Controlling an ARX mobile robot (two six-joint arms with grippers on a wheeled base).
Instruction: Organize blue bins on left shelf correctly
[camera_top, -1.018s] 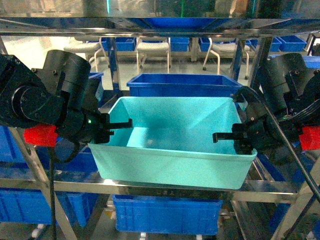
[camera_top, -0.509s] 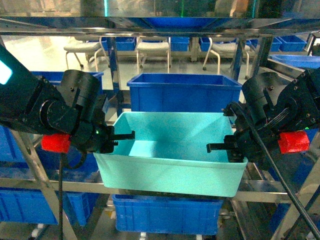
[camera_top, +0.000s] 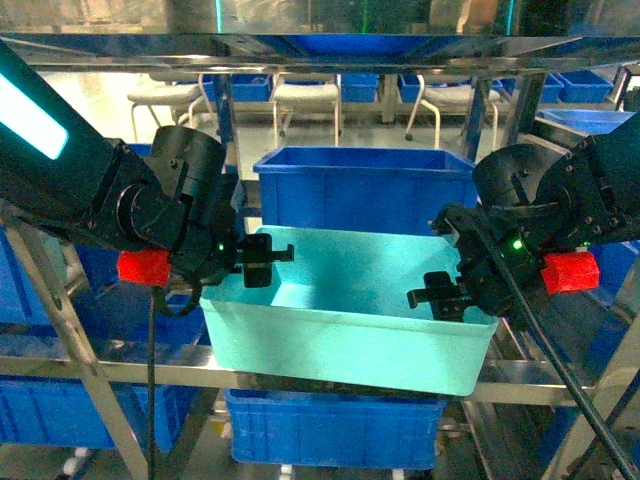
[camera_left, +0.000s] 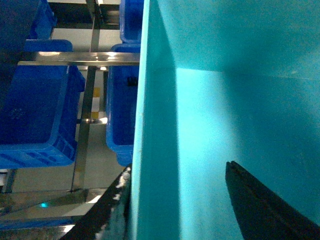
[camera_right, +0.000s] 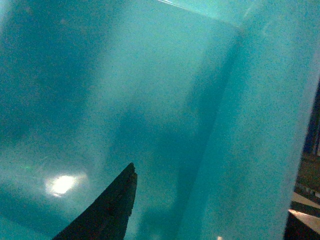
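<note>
The turquoise tub (camera_top: 345, 340) is smooth, glossy plastic, its inside catching a bright glare spot. The shelf beam (camera_top: 300, 372) at 6 o'clock is shiny stainless steel. The royal-blue crates (camera_top: 368, 185) are duller plastic, and the gripper fingers (camera_left: 260, 205) are matt black.

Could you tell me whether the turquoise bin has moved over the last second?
Yes. The turquoise bin has been lowered onto the shelf, in front of the dark blue crate behind it.

Left pincer (camera_left: 175, 210) straddles the turquoise tub's (camera_left: 225, 115) wall, dark-blue crates (camera_left: 35, 120) beyond.
</note>
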